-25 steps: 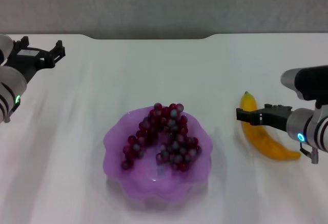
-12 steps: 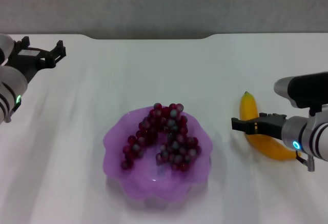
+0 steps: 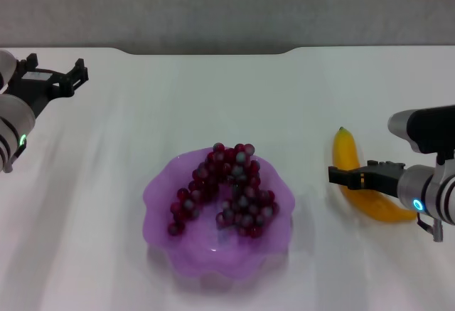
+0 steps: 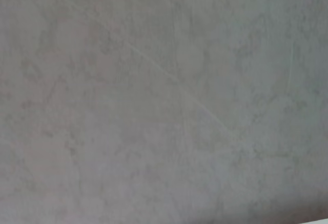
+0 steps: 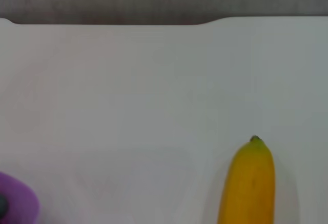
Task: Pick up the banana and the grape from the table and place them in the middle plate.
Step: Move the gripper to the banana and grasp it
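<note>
From the head view, the grape (image 3: pixel 226 188) bunch is already piled in the middle plate (image 3: pixel 160 190), dark red-purple berries with a few greyish ones, spread across the translucent purple bowl with its wavy rim. The banana (image 3: pixel 346 156) lies on the counter (image 3: pixel 213 97) off to the robot's right, well apart from the plate, smooth yellow-orange with a dark tip pointing toward the back. Counter is plain white with a rounded back edge against a grey wall. The right tool (image 3: pixel 355 177) sits over the banana's middle, and honestly I can't tell how far its fingers are spread or whether they touch the fruit. The left tool (image 3: pixel 57 76) is parked way off at the far left, fingers apart with nothing between them.

Left wrist view: just a blotchy grey surface.

Right wrist view: the banana's (image 5: pixel 250 183) tip end, a bit of purple plate rim (image 5: pixel 19 201) at the edge, white counter (image 5: pixel 143 90), grey wall behind.
</note>
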You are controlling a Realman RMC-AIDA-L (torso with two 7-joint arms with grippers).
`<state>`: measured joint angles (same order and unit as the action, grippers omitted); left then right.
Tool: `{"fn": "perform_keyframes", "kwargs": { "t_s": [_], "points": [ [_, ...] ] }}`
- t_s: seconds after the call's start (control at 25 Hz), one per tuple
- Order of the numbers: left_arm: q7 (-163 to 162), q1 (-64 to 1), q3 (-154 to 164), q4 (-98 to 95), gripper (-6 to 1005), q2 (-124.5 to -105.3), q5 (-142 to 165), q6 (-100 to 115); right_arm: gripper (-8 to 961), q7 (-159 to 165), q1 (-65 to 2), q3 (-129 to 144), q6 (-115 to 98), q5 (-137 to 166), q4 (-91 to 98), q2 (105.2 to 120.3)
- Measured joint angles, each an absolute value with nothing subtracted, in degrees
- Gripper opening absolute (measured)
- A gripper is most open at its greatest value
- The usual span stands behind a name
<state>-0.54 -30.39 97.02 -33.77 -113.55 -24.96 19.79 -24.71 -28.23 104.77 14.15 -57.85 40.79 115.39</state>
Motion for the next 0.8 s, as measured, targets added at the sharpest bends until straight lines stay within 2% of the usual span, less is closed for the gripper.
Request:
{"fn": "perform_keyframes", "kwargs": {
  "t_s": [0.4,0.8],
  "points": [
    [-0.5,-30.6,97.0,-33.9,894,-113.55,-25.0,19.8,892,-24.7,-28.5,105.7,14.0,-57.8,38.7,115.59],
    [-0.5,-30.7,97.0,-33.8,893,-113.55,-25.0,19.9,775,-24.7,-29.0,106.0,13.4,-57.8,38.0,115.56]
  ]
}}
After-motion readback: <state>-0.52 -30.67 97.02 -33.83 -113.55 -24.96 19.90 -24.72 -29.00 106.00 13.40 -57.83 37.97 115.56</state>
